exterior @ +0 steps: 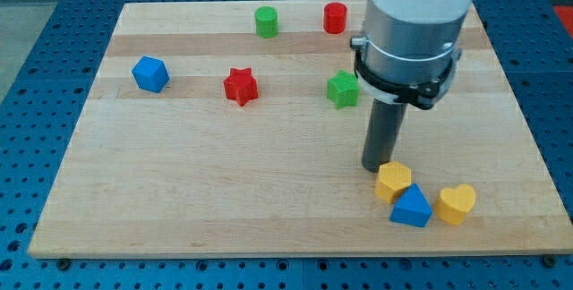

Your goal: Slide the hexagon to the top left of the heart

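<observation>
The yellow hexagon [393, 182] lies near the view's bottom right, touching the blue triangle [411, 208] just below it. The yellow heart [457, 203] lies to the right of the triangle, a little lower than the hexagon. My tip [373, 166] rests on the board right at the hexagon's upper left edge, touching it or very nearly so. The rod rises from there to the arm's large white and grey body at the view's top.
A green star [342, 89] sits just left of the rod. A red star [240, 86], a blue cube [149, 74], a green cylinder [266, 21] and a red cylinder [335, 18] lie across the upper board [224, 191].
</observation>
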